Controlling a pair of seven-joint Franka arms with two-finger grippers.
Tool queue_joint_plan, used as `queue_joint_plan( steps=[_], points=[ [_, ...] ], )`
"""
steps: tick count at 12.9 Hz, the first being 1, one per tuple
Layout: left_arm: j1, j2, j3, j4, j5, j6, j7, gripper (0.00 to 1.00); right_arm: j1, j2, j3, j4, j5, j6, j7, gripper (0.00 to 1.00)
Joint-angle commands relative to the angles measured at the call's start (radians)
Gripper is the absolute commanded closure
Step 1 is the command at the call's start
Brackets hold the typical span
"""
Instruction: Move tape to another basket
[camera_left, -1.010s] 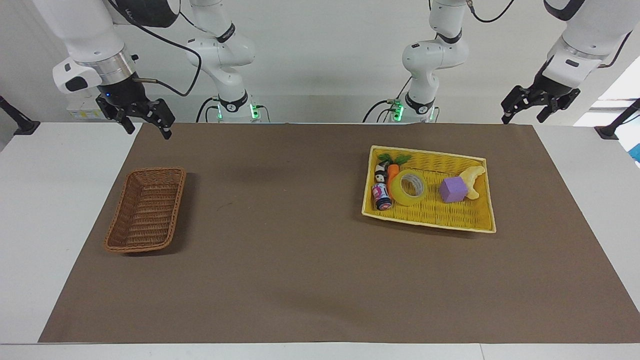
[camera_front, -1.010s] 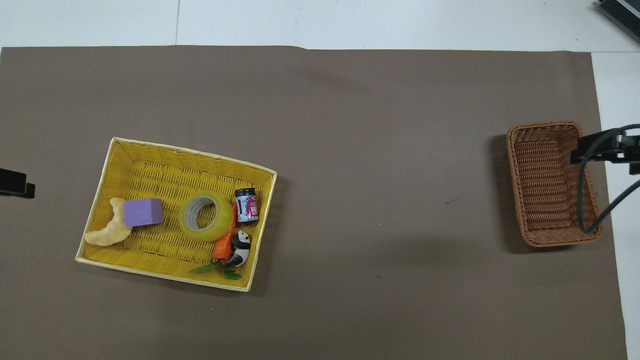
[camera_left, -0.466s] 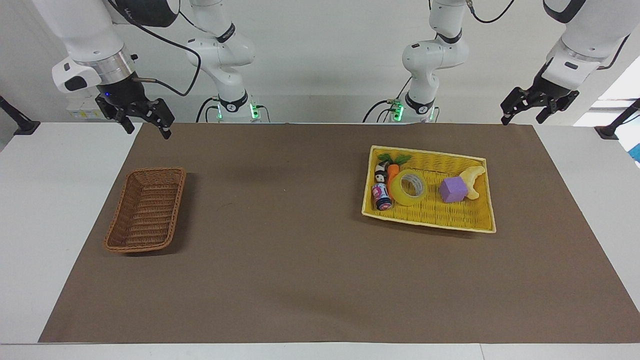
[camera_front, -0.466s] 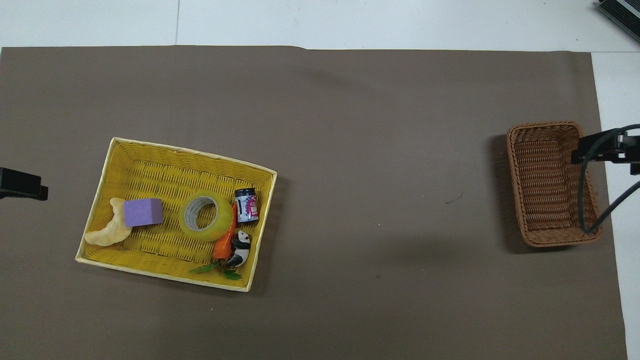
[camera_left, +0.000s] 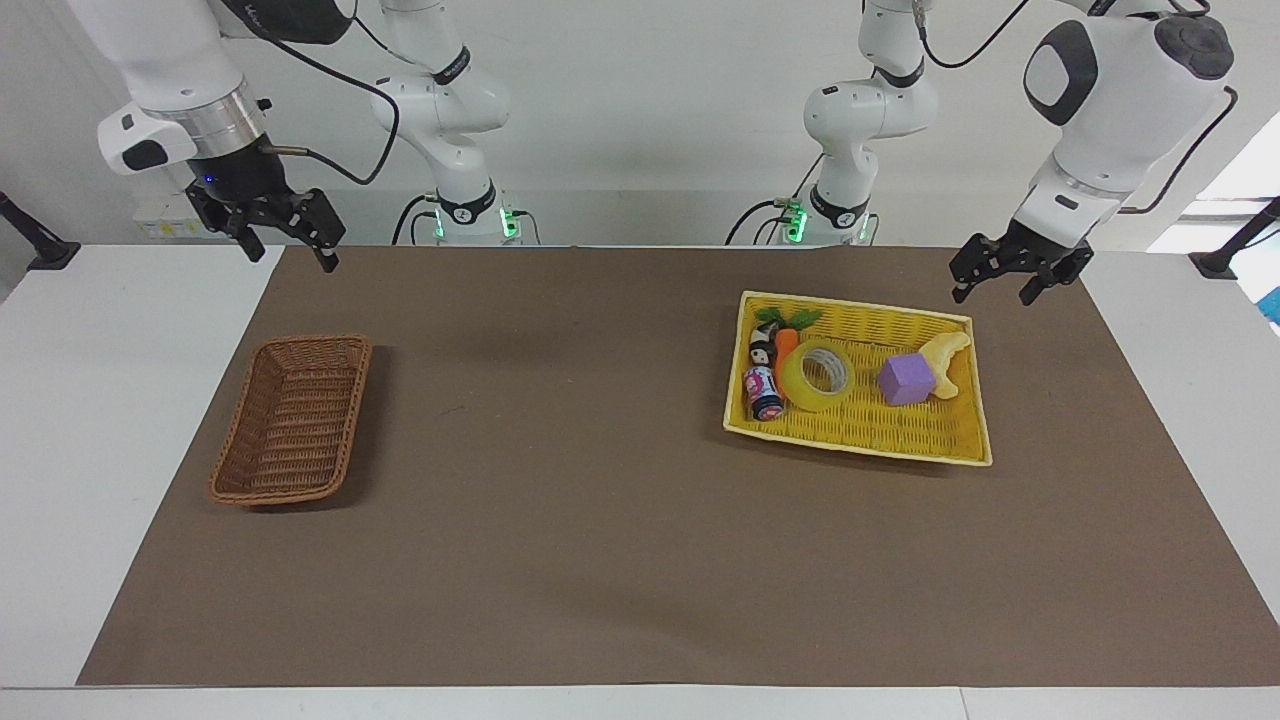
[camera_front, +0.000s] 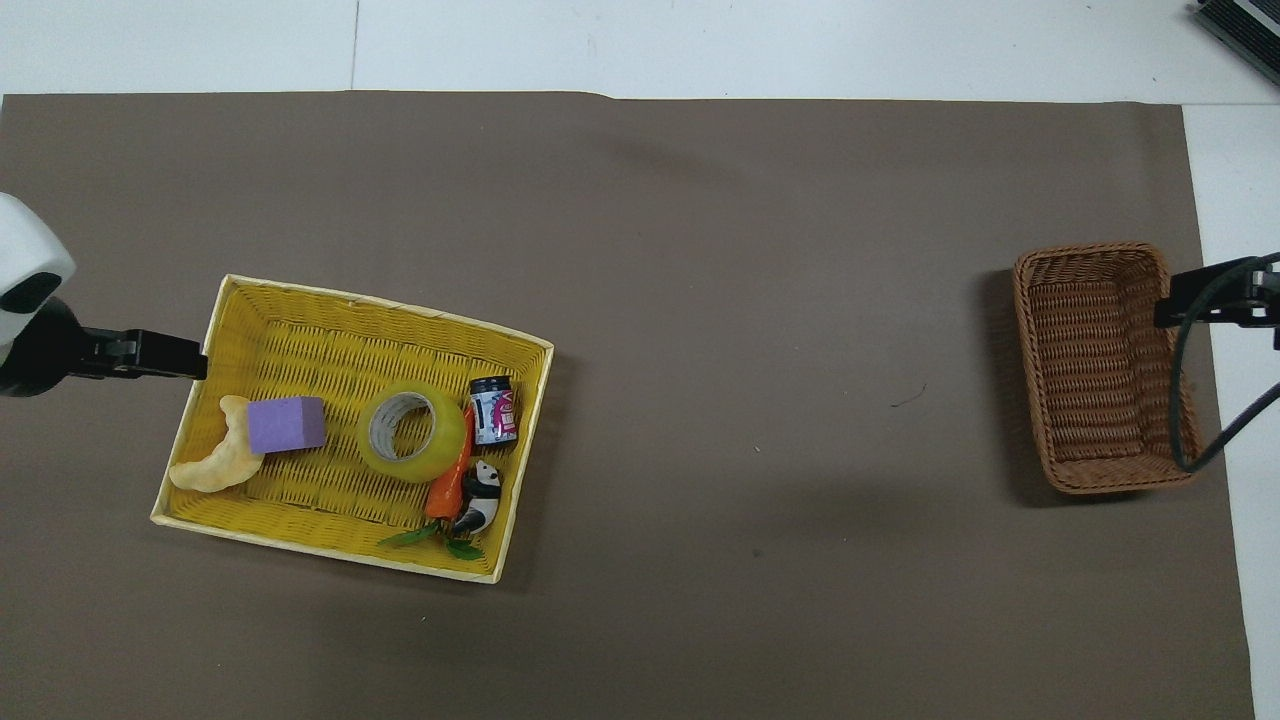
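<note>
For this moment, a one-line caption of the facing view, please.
Tape lies in the yellow tray; left gripper open above its corner; brown basket empty.

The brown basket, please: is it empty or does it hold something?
Empty: the brown basket shows only bare weave inside; the tape lies in the yellow tray.
</note>
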Motion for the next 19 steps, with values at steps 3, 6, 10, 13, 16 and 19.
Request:
queue_joint_plan(
  steps=[3,6,10,13,16,19],
  points=[
    [-0.081,-0.001,0.013,-0.144,-0.066,0.198,0.04,0.0,-0.035,-0.014,0.038,-0.016,0.001,0.002,-0.028,0.0],
    [-0.124,-0.003,0.013,-0.267,-0.069,0.317,0.04,0.0,-0.025,-0.012,0.038,-0.02,0.001,0.001,-0.028,0.0],
    [-0.187,0.01,0.013,-0.452,-0.069,0.542,0.039,0.0,-0.022,-0.055,0.038,-0.086,0.004,0.006,-0.015,0.0],
    [-0.23,0.07,0.013,-0.519,-0.069,0.664,0.016,0.0,-0.022,-0.055,0.038,-0.086,0.004,0.003,-0.013,0.0],
    [-0.261,0.093,0.014,-0.573,-0.069,0.765,-0.039,0.96,-0.022,-0.054,0.039,-0.085,0.003,0.012,-0.018,0.0],
    [-0.249,0.102,0.017,-0.559,-0.069,0.766,-0.029,1.0,-0.02,-0.054,0.039,-0.085,0.001,0.03,-0.018,0.0]
  ],
)
